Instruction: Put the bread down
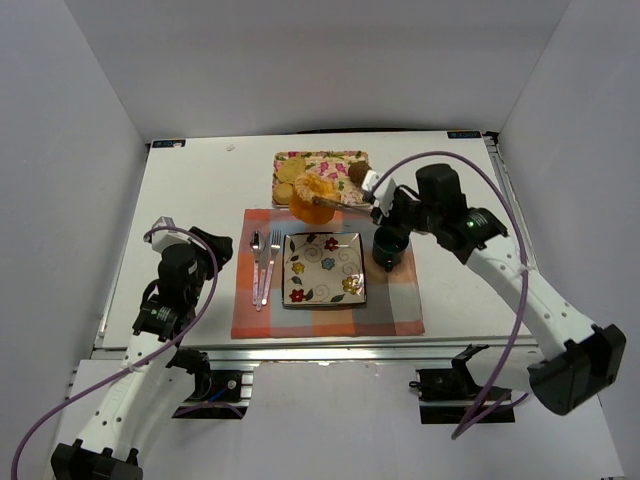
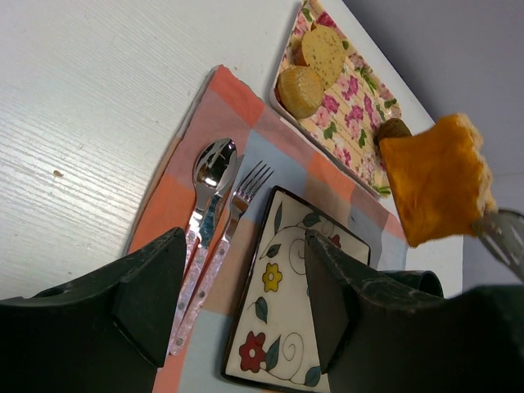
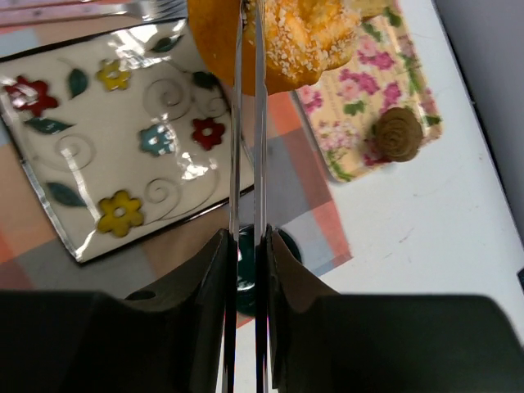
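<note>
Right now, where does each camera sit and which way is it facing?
Top external: fixed above and behind the bases, looking down on the table; left arm and right arm both show.
Left wrist: raised over the bare table, left of the placemat, facing the tray; its own jaws, apart and empty, fill the bottom.
Right wrist: looks along the tongs toward the bread; its own jaws, closed on the tongs, sit at the bottom.
Shared: both wrist views show the bread and the flowered plate.
</note>
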Action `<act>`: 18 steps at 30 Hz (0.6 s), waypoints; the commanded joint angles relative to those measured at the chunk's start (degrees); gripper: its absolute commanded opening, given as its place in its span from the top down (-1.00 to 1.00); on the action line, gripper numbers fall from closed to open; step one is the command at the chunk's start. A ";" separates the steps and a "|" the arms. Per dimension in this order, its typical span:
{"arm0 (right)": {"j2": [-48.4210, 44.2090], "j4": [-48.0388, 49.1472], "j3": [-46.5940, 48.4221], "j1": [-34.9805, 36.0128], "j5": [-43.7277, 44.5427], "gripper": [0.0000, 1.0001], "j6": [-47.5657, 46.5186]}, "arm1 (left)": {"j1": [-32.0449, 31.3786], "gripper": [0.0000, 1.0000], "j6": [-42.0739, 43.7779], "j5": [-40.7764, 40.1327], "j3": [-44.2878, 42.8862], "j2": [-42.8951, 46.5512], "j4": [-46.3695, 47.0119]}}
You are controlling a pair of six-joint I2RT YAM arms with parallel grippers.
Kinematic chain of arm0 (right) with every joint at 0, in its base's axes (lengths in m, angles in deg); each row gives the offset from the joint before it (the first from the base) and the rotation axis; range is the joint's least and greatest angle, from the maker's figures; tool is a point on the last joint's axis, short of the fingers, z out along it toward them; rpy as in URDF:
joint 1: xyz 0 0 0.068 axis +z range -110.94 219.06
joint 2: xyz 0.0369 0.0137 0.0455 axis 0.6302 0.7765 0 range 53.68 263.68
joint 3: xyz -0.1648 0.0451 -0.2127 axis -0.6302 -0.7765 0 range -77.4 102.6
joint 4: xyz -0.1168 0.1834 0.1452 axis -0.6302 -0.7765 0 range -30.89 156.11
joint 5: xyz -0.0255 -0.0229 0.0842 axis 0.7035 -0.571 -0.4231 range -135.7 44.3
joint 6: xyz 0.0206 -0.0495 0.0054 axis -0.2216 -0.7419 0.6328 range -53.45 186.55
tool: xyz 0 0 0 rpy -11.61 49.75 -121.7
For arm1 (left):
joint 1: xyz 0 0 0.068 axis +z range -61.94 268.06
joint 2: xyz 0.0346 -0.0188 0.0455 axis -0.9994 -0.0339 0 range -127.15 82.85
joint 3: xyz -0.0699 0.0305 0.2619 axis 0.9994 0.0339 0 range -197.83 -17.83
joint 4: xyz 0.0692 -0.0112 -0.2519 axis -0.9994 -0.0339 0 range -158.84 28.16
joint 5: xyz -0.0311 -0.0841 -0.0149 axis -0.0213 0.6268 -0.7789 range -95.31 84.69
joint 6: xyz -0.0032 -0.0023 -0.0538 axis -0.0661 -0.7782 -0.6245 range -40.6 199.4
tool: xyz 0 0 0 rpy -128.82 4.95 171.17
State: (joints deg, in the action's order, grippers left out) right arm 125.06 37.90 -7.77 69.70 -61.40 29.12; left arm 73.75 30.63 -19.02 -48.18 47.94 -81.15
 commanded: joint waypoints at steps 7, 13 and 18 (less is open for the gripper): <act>-8.62 -0.89 -9.50 2.41 -4.25 1.00 1.22 | 0.33 -0.38 0.35 0.35 -0.94 -0.59 0.77; -8.18 -1.50 -11.44 2.59 -4.16 1.00 -0.36 | 0.33 -0.38 0.35 0.27 -1.03 -0.07 0.33; -8.18 -3.08 -13.55 3.12 -4.25 0.88 -2.74 | 0.33 -0.38 -0.01 -0.17 -0.59 0.81 -0.11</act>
State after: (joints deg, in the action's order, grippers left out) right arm 117.80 33.64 -20.73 72.23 -64.29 28.20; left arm 73.75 30.63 -19.00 -48.18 47.72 -81.13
